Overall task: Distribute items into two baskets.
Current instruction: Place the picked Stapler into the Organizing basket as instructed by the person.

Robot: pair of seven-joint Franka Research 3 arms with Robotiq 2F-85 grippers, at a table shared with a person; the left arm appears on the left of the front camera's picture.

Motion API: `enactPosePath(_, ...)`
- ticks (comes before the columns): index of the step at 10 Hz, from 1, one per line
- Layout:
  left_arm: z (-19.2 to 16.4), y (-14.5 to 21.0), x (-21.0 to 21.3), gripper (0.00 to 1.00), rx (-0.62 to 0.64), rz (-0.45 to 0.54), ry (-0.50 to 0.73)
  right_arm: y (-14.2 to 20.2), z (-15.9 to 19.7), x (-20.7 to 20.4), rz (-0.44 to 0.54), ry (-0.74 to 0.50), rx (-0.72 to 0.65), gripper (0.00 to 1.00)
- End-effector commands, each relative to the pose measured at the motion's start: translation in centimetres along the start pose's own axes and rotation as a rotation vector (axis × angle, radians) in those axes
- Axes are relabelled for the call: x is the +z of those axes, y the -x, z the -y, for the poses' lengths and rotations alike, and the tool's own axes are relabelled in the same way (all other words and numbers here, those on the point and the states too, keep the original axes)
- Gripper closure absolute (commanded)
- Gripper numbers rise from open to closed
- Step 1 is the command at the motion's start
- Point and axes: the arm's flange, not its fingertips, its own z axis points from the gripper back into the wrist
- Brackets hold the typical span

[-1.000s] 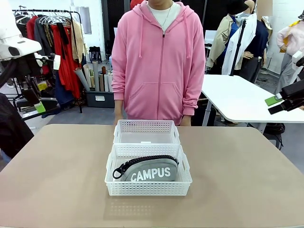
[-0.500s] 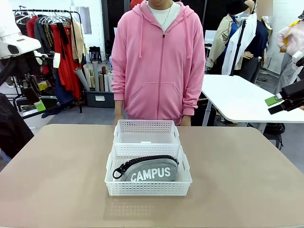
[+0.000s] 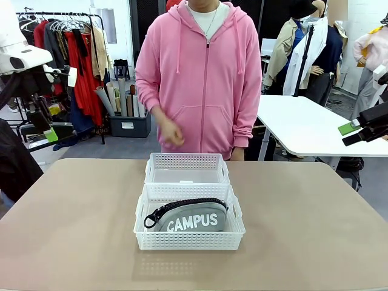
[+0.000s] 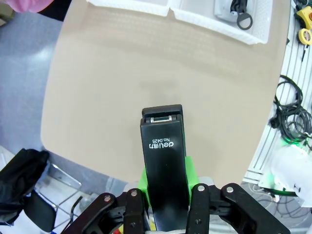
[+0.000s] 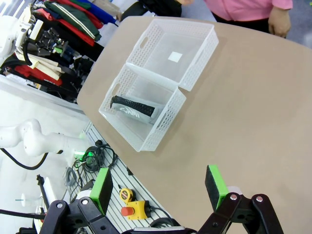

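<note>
1. Table (image 3: 73, 230): tan top, person in a pink hoodie (image 3: 203, 79) standing at the far edge, one hand (image 3: 170, 132) raised in front of the waist, above the far basket and not touching it.
2. Two white mesh baskets sit end to end mid-table, touching along their long sides. Near basket (image 3: 189, 241) holds the pouch; far basket (image 3: 187, 162) has nothing in it but a small white label on the floor, seen from the right wrist.
3. Grey pouch (image 3: 193, 218) lies in the near basket, "CAMPUS" lettering facing the robot, black zipper running along its top edge, zip pull hanging at the robot's left end.
4. Left gripper (image 4: 165, 192): up off the table at the robot's left, well apart from the baskets. Fingers clamped on the black stapler (image 4: 163, 161), green pads (image 4: 191, 170) pressed on both its sides. Stapler sticks out past the fingertips, printed top face toward the wrist camera, over the table edge.
5. Right gripper (image 5: 161, 187): raised at the robot's right, high above the table and clear of the baskets. Fingers (image 5: 214, 185) spread wide apart, nothing between them.
</note>
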Motion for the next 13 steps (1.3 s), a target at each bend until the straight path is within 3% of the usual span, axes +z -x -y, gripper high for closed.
enactPosePath(1,0.08,0.19,0.29,1.0,0.003,-0.001,-0.006,-0.04,-0.21,0.04,0.006,-0.007,-0.004,0.0)
enactPosePath(13,0.08,0.19,0.29,1.0,0.003,-0.001,-0.006,-0.04,-0.21,0.04,0.006,-0.007,-0.004,0.0)
